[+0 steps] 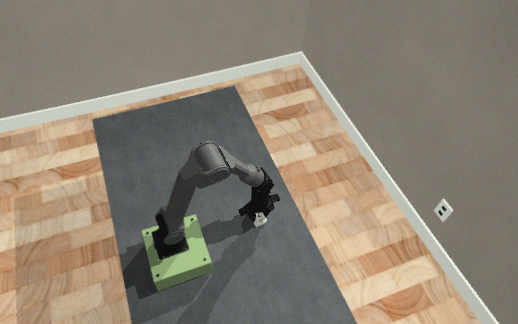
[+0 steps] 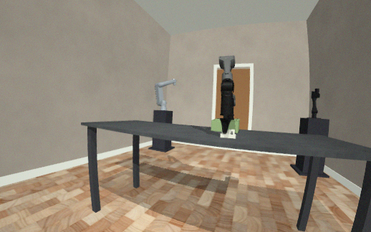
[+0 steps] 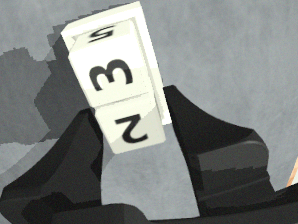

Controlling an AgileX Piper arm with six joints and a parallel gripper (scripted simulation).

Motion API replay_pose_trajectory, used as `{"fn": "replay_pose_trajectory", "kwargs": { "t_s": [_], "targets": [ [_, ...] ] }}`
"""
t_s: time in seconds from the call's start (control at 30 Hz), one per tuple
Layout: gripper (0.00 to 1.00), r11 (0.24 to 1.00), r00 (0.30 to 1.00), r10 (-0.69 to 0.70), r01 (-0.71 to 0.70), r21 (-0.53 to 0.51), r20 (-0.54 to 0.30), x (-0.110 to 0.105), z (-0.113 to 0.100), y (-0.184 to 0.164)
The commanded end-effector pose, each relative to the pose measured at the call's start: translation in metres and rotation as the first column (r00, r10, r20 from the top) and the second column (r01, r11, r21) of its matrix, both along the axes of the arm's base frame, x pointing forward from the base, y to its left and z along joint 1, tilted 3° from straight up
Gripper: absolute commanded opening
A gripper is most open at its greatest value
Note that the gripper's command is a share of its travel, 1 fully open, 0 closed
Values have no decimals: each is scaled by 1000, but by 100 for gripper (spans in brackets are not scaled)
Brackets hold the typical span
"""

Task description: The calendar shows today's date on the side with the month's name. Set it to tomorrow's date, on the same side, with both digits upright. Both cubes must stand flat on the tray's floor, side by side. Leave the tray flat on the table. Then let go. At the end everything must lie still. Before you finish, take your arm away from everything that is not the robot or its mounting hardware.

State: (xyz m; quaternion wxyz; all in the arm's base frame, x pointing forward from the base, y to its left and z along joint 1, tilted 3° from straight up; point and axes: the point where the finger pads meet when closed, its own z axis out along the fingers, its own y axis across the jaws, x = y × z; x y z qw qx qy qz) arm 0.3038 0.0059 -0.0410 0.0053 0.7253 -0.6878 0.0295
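Observation:
The white calendar tray lies on the dark table and holds two white cubes side by side. In the wrist view the far cube [image 3: 109, 76] shows a 3 on top and the near cube [image 3: 131, 129] shows a 2 on top. A 5 shows on the far cube's side face. My gripper [image 3: 130, 112] is open and low over the tray, with one finger on each side of the near cube. The tray also shows under the gripper [image 1: 257, 209] in the top view [image 1: 260, 219] and in the exterior view [image 2: 228, 134], where one front face reads 4.
The arm's green base [image 1: 177, 252] stands on the table left of the tray. The table's right edge [image 1: 301, 210] runs close beside the tray. Off the table, another arm on a pedestal [image 2: 162, 107] and a black stand [image 2: 314, 125] are in the room.

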Motion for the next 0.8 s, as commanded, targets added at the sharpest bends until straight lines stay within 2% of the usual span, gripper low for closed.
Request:
{"fn": "replay_pose_trajectory", "kwargs": {
  "t_s": [0.0,0.77],
  "targets": [
    [59,1000,1000,-1,1,0,0,0,-3,0],
    [59,1000,1000,-1,1,0,1,0,-4,0]
  ]
}}
